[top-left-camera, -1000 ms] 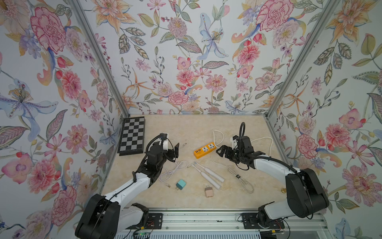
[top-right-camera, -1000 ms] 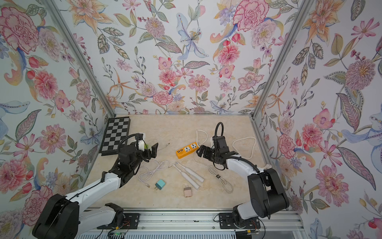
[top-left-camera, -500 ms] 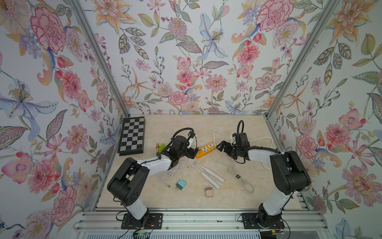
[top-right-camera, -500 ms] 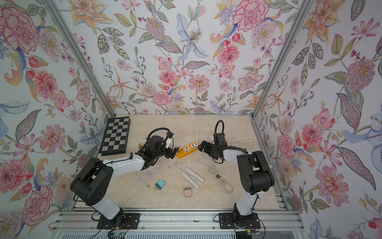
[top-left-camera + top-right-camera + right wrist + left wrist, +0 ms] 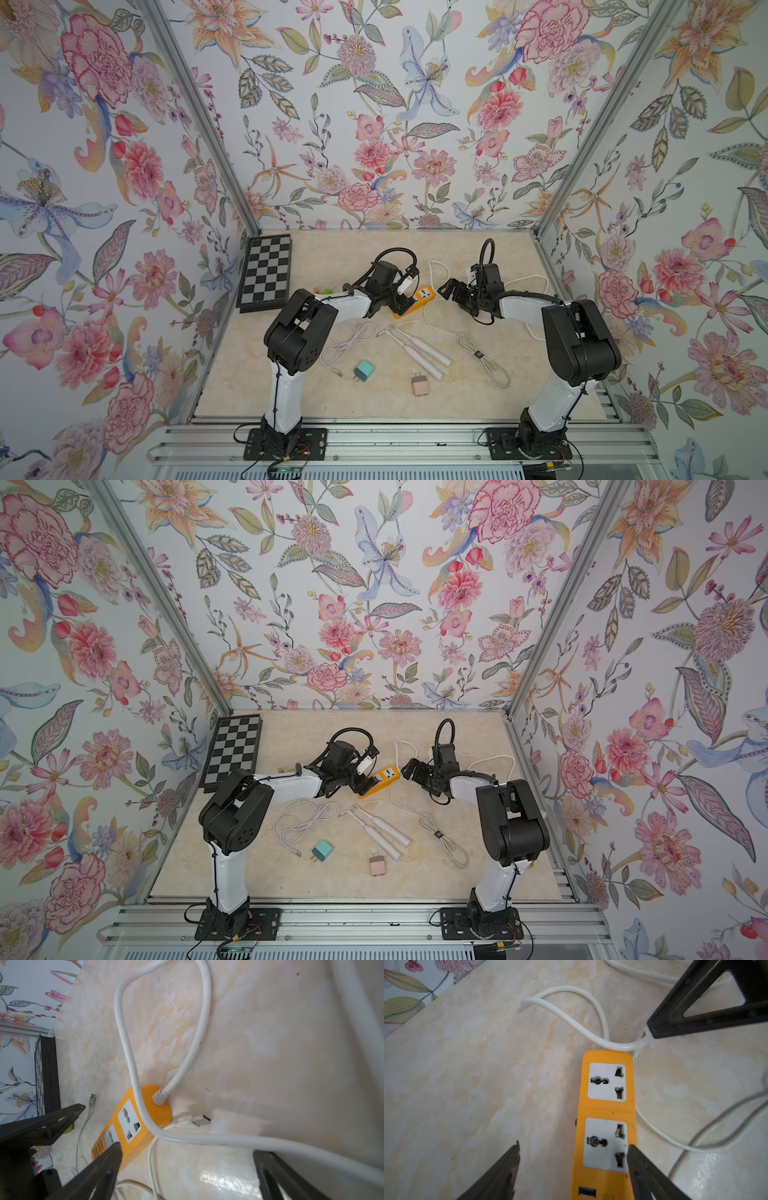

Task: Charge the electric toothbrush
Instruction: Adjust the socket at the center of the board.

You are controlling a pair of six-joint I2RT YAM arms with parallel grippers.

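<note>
Currently left jaws spread astride orange power strip [image 5: 606, 1109]; right jaws spread, empty.

In both top views the left arm [image 5: 353, 300] covers one end of the orange power strip [image 5: 423, 295]. A green thing [image 5: 327, 291] beside that arm is too small to identify.
</note>
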